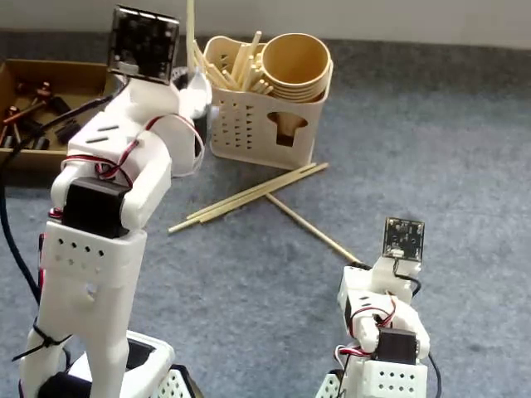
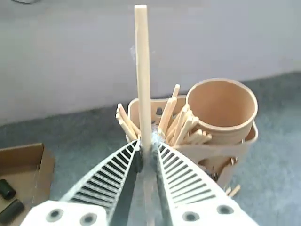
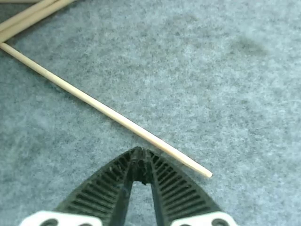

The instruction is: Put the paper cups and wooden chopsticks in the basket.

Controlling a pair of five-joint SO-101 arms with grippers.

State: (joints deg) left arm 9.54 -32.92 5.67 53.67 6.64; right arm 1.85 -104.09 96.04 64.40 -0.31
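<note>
On the grey carpeted table [image 1: 448, 166], the slotted basket [image 1: 249, 137] stood with a stack of paper cups [image 1: 296, 58] and a bundle of wooden chopsticks [image 1: 241, 66] already inside. The left gripper [image 2: 148, 151] was clamped on one more chopstick [image 2: 142, 70], held upright just beside the basket's near corner, with the stick's lower end hidden behind the jaws.

The drop probably called for carrying the stick over the bundle's side of the basket, away from the cups, and lowering it until its foot was below the rim before the jaws parted. Released too high or against the rim, it could tip back onto the carpet.

Three loose chopsticks [image 1: 249, 193] lay together in front of the basket, and a single chopstick [image 3: 103, 110] angled away from them. The right gripper [image 3: 139, 162] sat pinched together and empty, its tips just beside that single stick.
</note>
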